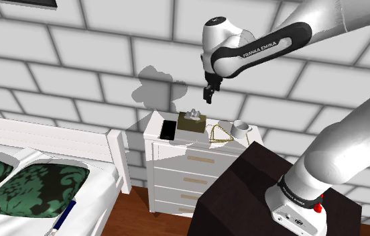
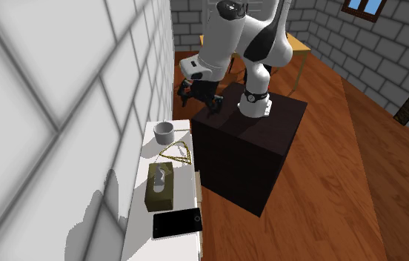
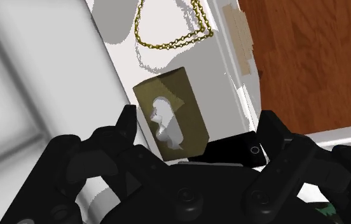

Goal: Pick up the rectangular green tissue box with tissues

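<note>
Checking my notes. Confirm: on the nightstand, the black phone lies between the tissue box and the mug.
Wrong. On the nightstand the gold chain, not the phone, lies between the tissue box and the mug; see the second exterior view.

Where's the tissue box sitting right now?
In the shoulder view the olive-green tissue box sits on the white nightstand, between the black phone at its left and the gold chain at its right.

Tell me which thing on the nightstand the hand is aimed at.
The olive tissue box, between the black phone and the gold chain: in the wrist view it lies between the fingers of the hand, nearer the left one.
</note>
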Tool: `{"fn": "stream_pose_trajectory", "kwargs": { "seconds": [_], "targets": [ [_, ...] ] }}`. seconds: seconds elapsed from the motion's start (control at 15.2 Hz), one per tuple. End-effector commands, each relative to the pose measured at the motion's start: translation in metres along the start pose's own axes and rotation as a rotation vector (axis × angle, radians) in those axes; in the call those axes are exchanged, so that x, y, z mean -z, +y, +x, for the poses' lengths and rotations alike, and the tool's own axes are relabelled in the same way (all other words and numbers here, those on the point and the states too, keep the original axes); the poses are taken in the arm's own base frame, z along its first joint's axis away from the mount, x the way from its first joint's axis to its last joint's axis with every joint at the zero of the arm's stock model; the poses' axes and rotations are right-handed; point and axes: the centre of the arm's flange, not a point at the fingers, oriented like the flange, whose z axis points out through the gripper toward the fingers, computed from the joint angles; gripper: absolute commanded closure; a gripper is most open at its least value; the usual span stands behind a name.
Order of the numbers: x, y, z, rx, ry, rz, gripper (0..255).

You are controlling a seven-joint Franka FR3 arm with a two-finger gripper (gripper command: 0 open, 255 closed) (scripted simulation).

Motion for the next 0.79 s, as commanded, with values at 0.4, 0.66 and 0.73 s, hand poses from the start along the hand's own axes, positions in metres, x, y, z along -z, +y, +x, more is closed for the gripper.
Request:
{"fn": "stream_pose_trajectory", "kwargs": {
  "seconds": [0.4, 0.66, 0.73],
  "targets": [
    [-0.089, 0.01, 0.063, 0.085, -0.063, -0.096, 0],
    [-0.134, 0.015, 0.093, 0.127, -0.095, -0.143, 0],
    [-0.146, 0.016, 0.1, 0.137, -0.103, -0.155, 0]
  ]
}}
